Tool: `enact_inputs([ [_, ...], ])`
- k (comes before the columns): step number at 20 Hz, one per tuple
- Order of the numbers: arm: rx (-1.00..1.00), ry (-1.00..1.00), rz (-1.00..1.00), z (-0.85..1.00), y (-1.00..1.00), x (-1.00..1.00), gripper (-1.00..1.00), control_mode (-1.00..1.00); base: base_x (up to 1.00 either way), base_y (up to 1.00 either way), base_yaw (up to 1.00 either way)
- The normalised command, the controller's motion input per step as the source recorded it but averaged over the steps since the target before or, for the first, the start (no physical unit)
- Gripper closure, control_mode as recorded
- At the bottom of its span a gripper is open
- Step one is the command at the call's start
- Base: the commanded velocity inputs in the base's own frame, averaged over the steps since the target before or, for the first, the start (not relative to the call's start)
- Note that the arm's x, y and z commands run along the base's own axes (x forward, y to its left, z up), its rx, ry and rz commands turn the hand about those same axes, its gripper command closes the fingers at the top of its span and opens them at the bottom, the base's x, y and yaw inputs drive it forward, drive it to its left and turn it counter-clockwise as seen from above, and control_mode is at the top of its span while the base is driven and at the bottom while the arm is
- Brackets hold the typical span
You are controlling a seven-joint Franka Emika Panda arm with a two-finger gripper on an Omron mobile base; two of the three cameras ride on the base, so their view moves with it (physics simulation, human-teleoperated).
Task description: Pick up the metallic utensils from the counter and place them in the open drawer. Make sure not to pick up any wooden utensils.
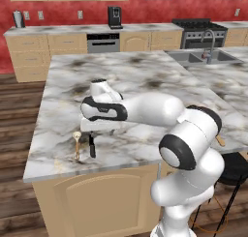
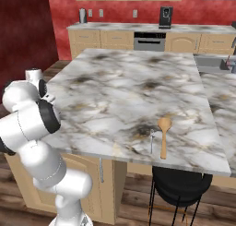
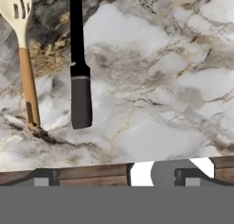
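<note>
Slotted spoon (image 3: 25,58) beside knife (image 3: 78,67).

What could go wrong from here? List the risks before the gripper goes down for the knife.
1. The black knife lies right beside the wooden-handled slotted spoon, roughly parallel; open jaws coming down off-centre could catch the spoon, which must stay.
2. Both lie near the counter edge, so a nudge might push one off.
3. The knife lies flat on the marble and is slim, so the fingers may slip over it.
</note>
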Motion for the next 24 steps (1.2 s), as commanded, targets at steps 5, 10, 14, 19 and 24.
enact_inputs([
  [5,-0.03,0.01,0.01,-0.25,-0.06,0.15,-1.0,-1.0,0.0,0.0,0.0],
  [10,0.0,-0.01,0.0,-0.56,0.11,0.09,-1.0,-1.0,0.0,0.0,0.0],
  [14,0.0,-0.07,0.0,-0.42,0.09,0.1,-1.0,-1.0,0.0,0.0,0.0],
  [19,0.0,-0.17,0.0,-0.22,0.02,0.15,-1.0,-1.0,0.0,0.0,0.0],
  [24,0.0,-0.03,-0.02,-0.2,0.05,0.22,-1.0,-1.0,0.0,0.0,0.0],
])
